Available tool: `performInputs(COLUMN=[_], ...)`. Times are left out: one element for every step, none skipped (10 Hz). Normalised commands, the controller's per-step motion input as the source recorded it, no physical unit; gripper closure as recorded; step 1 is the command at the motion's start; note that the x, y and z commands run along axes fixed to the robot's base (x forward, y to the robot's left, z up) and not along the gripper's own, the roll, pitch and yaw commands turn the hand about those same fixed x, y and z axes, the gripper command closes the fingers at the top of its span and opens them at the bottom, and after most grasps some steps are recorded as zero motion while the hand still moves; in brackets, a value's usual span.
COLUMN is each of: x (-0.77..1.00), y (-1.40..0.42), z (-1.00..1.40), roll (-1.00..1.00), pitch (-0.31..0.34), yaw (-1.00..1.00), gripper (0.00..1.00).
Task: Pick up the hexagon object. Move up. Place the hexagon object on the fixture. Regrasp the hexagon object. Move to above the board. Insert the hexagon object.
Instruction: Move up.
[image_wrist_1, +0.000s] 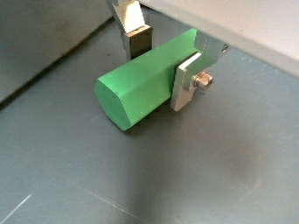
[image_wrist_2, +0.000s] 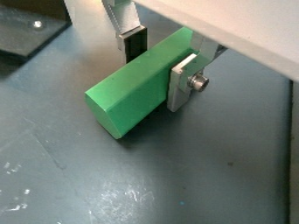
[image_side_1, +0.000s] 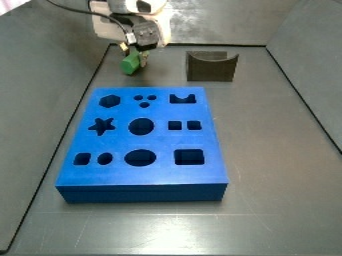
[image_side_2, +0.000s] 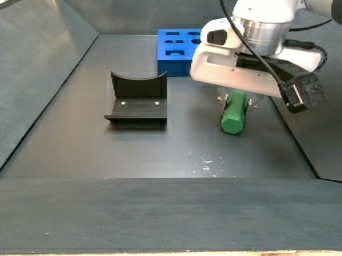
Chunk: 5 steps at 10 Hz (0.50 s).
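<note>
You are looking at a dark grey floor inside a walled work cell, with the robot's gripper (image_side_1: 134, 48) sitting low at the far end of the cell in a side view, beyond the board (image_side_1: 140, 140) and apart from it. The jaws are pinching the hexagon object (image_wrist_1: 146, 77), a bright green prism, across its long sides: in both wrist views one silver finger (image_wrist_1: 188, 80) is pressing flat against the near side of the green piece, and the other finger (image_wrist_2: 132, 41) is standing against its far side. Most of the prism's length is sticking out past the fingers, ending in a flat green face. In a side view, the hexagon object (image_side_2: 235, 111) is hanging below the white gripper (image_side_2: 241, 92) with its lower end at or just above the floor; you cannot tell from these views whether it is touching. The board is lying flat in the middle of the floor, a large blue block with cut-outs including a star, circles, squares and an oval, all of them showing open. The fixture (image_side_1: 211, 66), a dark block with a curved notch in its upper edge, is standing on the floor near the far wall, well apart from the gripper and beyond the board's far edge. In the side view from the opposite end, the fixture (image_side_2: 135, 101) is sitting beside the gripper with bare floor between them, and the board (image_side_2: 183, 50) is lying behind both.
</note>
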Motion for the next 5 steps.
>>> performInputs(x=[-0.05, -0.04, -0.03, -0.03, -0.03], y=[0.00, 0.00, 0.01, 0.01, 0.01], z=[0.93, 0.84, 0.70, 0.58, 0.45], roll=[0.00, 0.01, 0.02, 0.03, 0.04], pitch=[0.034, 0.035, 0.049, 0.054, 0.055], yaw=[-0.03, -0.03, -0.03, -0.03, -0.03], gripper=[1.00, 1.00, 1.00, 1.00, 1.00])
